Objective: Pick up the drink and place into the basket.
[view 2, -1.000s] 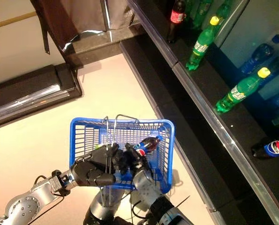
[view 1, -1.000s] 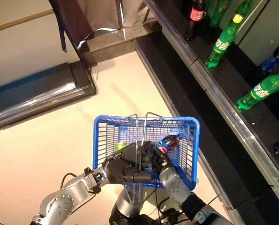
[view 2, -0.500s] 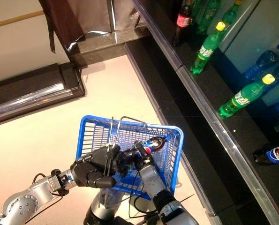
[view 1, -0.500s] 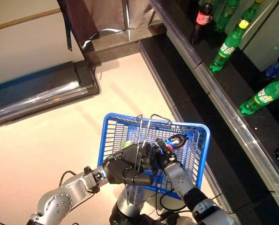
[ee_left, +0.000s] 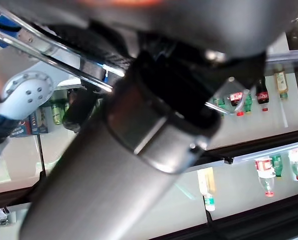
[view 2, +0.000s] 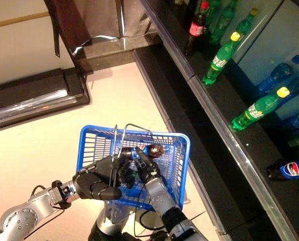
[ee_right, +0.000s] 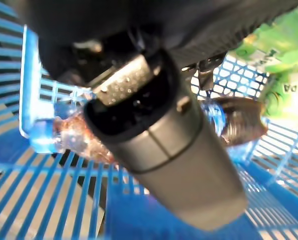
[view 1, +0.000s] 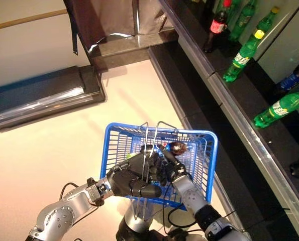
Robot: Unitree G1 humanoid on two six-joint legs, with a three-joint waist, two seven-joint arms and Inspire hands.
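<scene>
Blue wire baskets (view 1: 209, 150): one is showing.
Dark cola bottles: one is lying in the basket (view 1: 175, 147), two are standing on the shelf (view 2: 195, 32).
Green soda bottles on the shelf: several are showing, some with yellow caps (view 2: 217, 57) (view 2: 255, 110).

Head views evenly and brightly lit. Pale floor (view 1: 54, 145) carries a warm pinkish cast. Glare streak on the metal shelf edge (view 2: 224, 135) at right; shelf recess dim. Right wrist view soft at close range; blue basket (ee_right: 18, 165) mesh soft.
</scene>
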